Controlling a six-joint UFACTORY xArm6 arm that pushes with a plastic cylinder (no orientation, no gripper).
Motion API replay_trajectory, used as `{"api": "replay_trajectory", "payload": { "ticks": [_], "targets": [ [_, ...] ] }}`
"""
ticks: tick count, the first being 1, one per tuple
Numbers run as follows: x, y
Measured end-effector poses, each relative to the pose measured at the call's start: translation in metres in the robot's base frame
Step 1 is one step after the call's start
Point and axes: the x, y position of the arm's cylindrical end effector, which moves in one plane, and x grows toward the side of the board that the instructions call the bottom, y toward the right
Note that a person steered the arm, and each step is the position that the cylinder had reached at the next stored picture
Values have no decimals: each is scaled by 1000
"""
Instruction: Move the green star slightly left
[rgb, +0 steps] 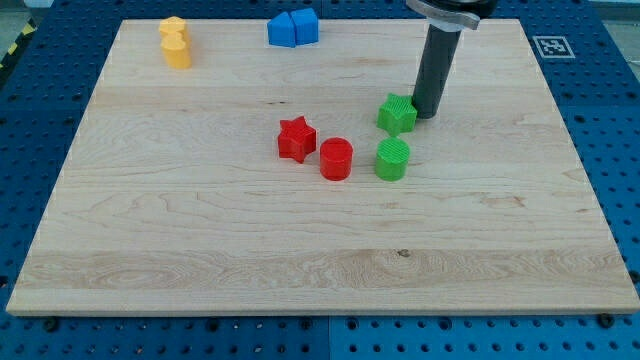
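Note:
The green star lies on the wooden board, right of centre toward the view's top. My tip stands right against the star's right side, touching or nearly touching it. A green cylinder sits just below the star. A red cylinder and a red star lie to the star's lower left.
Two yellow blocks sit stacked close together at the board's top left. Two blue blocks sit side by side at the top centre. A fiducial marker lies off the board's top right corner.

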Motion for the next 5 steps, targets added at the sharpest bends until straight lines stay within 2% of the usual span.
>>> {"api": "replay_trajectory", "payload": {
  "ticks": [3,4,5],
  "targets": [
    [0,-26],
    [-13,-26],
    [-67,-25]
  ]
}}
